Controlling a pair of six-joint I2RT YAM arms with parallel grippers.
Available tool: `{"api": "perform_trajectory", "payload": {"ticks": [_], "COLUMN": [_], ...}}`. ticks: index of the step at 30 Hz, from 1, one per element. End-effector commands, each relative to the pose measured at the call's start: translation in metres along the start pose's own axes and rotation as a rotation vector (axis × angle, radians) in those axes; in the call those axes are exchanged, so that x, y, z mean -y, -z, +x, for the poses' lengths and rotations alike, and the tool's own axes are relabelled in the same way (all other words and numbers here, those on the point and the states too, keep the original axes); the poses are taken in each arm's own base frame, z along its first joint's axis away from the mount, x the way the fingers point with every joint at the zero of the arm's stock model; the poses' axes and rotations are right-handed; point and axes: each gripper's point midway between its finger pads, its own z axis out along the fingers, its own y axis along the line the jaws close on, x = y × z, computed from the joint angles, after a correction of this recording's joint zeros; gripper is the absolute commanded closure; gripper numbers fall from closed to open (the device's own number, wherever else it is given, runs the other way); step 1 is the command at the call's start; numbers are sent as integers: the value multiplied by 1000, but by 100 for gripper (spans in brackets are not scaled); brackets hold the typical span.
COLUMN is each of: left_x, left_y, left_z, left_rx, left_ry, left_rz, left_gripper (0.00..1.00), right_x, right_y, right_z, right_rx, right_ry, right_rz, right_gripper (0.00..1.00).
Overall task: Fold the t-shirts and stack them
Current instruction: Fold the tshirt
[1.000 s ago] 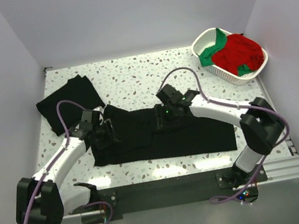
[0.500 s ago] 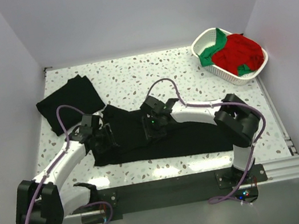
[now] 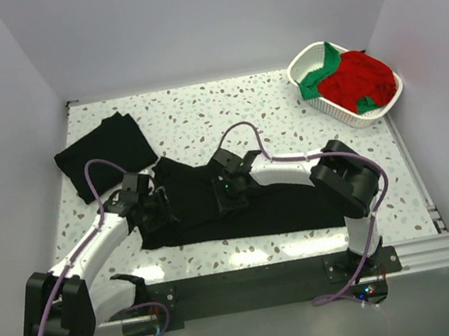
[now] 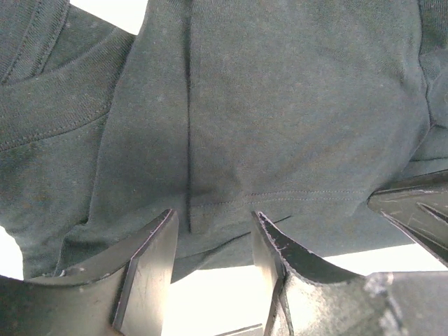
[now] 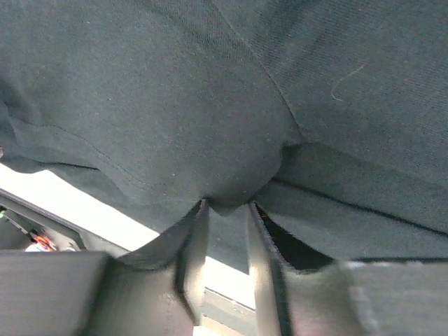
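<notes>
Soft black t-shirt, right gripper closing on puckered fold, left gripper spread apart.

The left arm is extended from its base at the near left, forward and to the right, with its wrist set low. The left end effector is held with its fingers apart, and a clear gap is seen between them. The right arm is folded sharply at the elbow and reached leftward across the middle. The right end effector is pointed down, its fingers drawn nearly together at a fold of the black t-shirt.
</notes>
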Motion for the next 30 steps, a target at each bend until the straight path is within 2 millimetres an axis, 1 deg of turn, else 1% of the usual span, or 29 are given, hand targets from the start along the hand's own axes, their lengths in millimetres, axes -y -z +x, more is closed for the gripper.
{"api": "perform_trajectory", "payload": {"ticks": [1,4,6,9,15,19,24,30], "left_x": [6,6,4,3,-1,3,-2,-4], "left_y": [1,-1,-3,-6,-13,-15,-20,-20], "left_z": [-6,-4,-1,1,6,7,15,14], "left_rx": [35,25,11,4,-17,-14,-37,-35], "left_ry": [22,20,27,32,39,42,48,47], "left_rz": [33,35,31,30,13,43,30,14], "left_gripper": [50,50,52,54,59,64,67,77], "right_x": [-16,-17,-17,-17,-20,-20,-21,-23], "right_y": [5,5,6,7,7,5,5,6], "right_z": [-11,-10,-10,-10,-11,-10,-9,-10], "right_rx": [31,30,32,32,27,23,19,21], "right_ry": [3,4,3,3,5,8,9,10], "right_rz": [-34,-34,-34,-36,-40,-38,-39,-44], "right_gripper": [71,76,82,86,88,89,89,92]}}
